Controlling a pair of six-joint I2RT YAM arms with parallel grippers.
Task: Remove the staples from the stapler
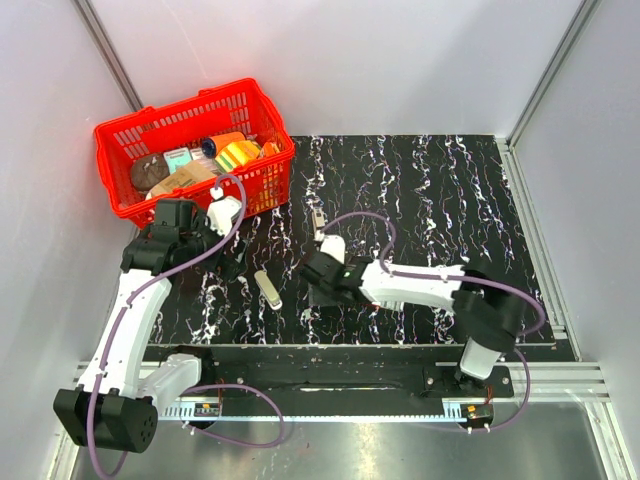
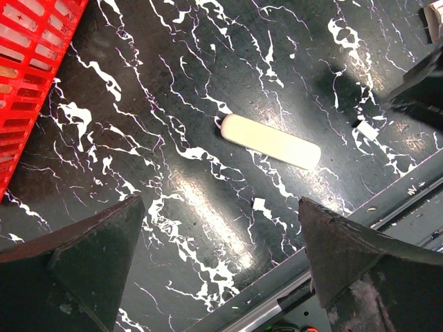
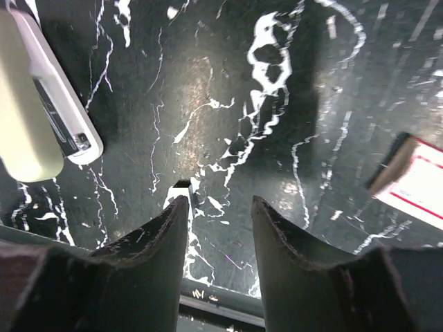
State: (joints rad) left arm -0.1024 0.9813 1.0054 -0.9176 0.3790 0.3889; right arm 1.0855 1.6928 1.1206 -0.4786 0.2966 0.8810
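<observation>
The stapler [image 1: 319, 217], a small slim cream bar, lies on the black marbled mat between the arms, apart from both grippers; it also shows in the left wrist view [image 2: 270, 140] and the right wrist view [image 3: 31, 117]. My left gripper [image 1: 235, 268] [image 2: 221, 204] is wide open and empty, hovering near the cream bar. My right gripper [image 1: 314, 280] [image 3: 218, 200] is open and empty, low over the mat just right of the cream bar. No staples are clearly visible.
A red basket [image 1: 120, 135] full of items stands at the back left. A small dark-sided block with a white, red-lined face [image 3: 415, 183] lies right of my right gripper. A tiny dark bit [image 3: 181, 185] sits by its left fingertip. The mat's near edge is close.
</observation>
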